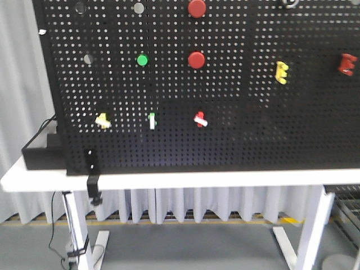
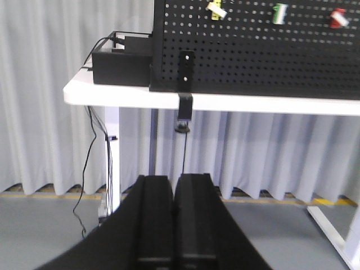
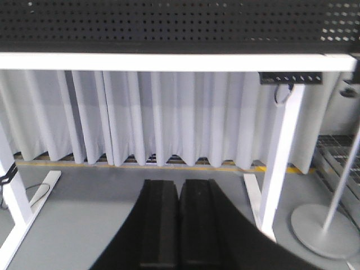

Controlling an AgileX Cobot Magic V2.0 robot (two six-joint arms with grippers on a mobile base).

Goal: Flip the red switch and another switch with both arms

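Observation:
On the black pegboard (image 1: 253, 140), the red switch (image 1: 199, 119) sits low in the middle, its white lever angled down to the right. The yellow-based switch (image 1: 103, 120) is to its left. Both show along the top edge of the left wrist view, the red switch (image 2: 338, 18) at right and the yellow switch (image 2: 216, 9) further left. My left gripper (image 2: 174, 181) is shut and empty, low and well back from the board. My right gripper (image 3: 179, 184) is shut too, below the table edge; no switch shows in its view. Neither arm appears in the front view.
A white toggle with a green base (image 1: 152, 120) stands between the two switches. Two big red push buttons (image 1: 196, 59), a green button (image 1: 142, 59) and letter shapes (image 1: 282, 72) are higher up. A black box (image 2: 121, 64) and a clamp (image 2: 184, 107) sit at the white table's (image 1: 169, 180) left end.

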